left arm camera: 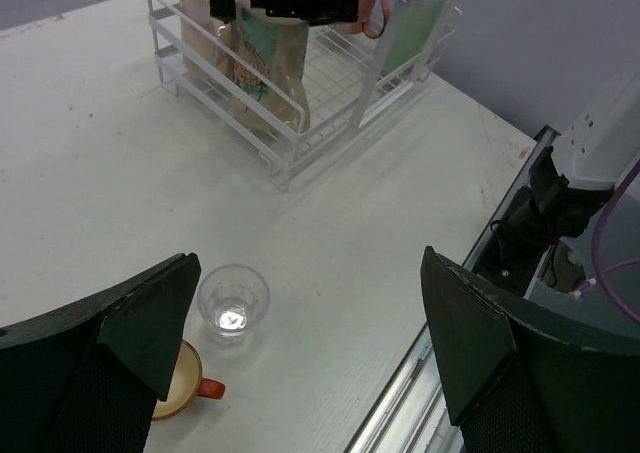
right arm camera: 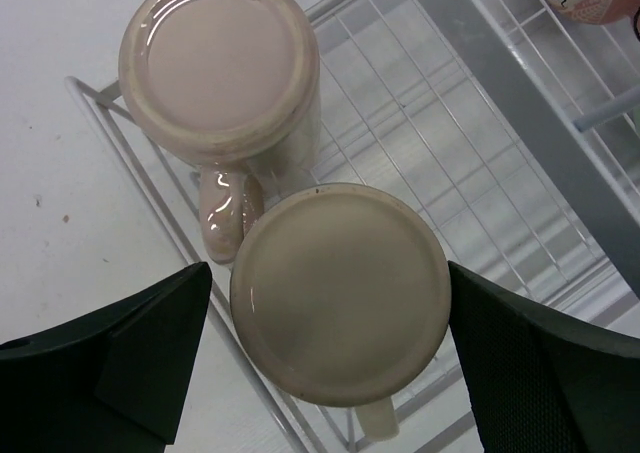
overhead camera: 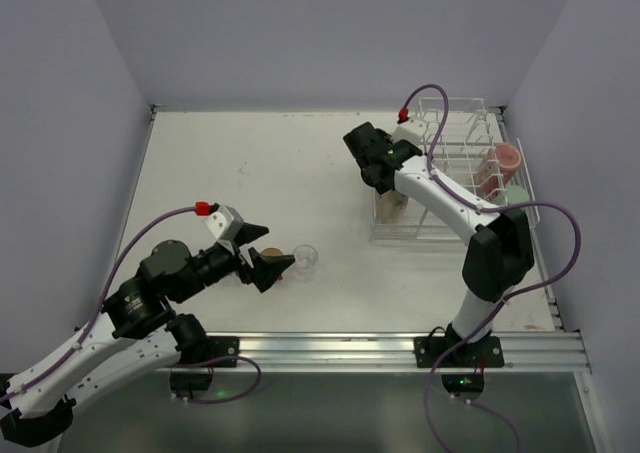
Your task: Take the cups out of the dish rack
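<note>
The white dish rack (overhead camera: 455, 148) stands at the back right. Two beige mugs sit upside down in its lower tray, one farther (right arm camera: 225, 63) and one nearer (right arm camera: 340, 288). My right gripper (right arm camera: 328, 273) is open just above the nearer mug, one jaw on each side of it; it also shows in the top view (overhead camera: 385, 173). A pink cup (overhead camera: 505, 158) and a green tumbler (overhead camera: 516, 193) stand at the rack's right. My left gripper (overhead camera: 268, 265) is open and empty over the table. An orange cup (left arm camera: 180, 388) and a clear glass (left arm camera: 232, 300) stand upright below it. The dark blue mug is out of view.
The walls close in the table on the left, back and right. A metal rail (overhead camera: 400, 348) runs along the near edge. The rack's tall dividers (overhead camera: 470, 123) rise behind my right gripper.
</note>
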### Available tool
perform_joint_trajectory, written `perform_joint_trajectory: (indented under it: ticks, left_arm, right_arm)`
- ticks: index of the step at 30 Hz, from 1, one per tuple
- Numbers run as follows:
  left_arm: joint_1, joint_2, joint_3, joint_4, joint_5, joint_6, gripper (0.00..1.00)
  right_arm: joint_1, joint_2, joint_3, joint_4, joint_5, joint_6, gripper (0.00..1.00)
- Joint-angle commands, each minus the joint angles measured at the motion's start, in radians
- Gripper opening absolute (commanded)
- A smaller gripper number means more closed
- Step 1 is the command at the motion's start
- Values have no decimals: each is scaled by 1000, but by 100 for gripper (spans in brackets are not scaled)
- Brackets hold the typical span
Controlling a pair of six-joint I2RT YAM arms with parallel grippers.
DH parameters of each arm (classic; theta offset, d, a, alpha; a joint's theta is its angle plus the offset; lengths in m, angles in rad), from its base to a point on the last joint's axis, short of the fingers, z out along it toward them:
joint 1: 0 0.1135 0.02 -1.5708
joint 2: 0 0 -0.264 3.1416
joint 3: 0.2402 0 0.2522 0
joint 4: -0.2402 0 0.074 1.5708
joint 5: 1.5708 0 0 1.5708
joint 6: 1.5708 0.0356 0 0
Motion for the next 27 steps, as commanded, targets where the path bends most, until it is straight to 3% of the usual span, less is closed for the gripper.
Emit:
perform_joint_trajectory:
  ticks: [1, 10, 14, 15, 18, 27]
  left_arm:
    - [-10, 8, 9, 11, -16, 27, 100]
    - [-10, 6, 7, 9, -42, 27, 100]
    - [-8, 2, 4, 12, -51, 27, 100]
    - [-7, 0, 4, 12, -53, 27, 100]
    - [-5, 3, 3, 12, -55, 26, 100]
    - [5, 28, 1, 18, -45, 23, 100]
  right_arm:
    - [-13, 21, 18, 67, 10, 8, 99]
    - [-13, 36, 34, 83, 32, -20, 97]
    - [-13, 21, 31, 86, 39, -27, 75]
    - [-13, 14, 20, 89, 39, -27, 65]
    - [-7, -25, 3, 107, 48, -38, 53]
    - [19, -91, 60, 116, 92, -106, 39]
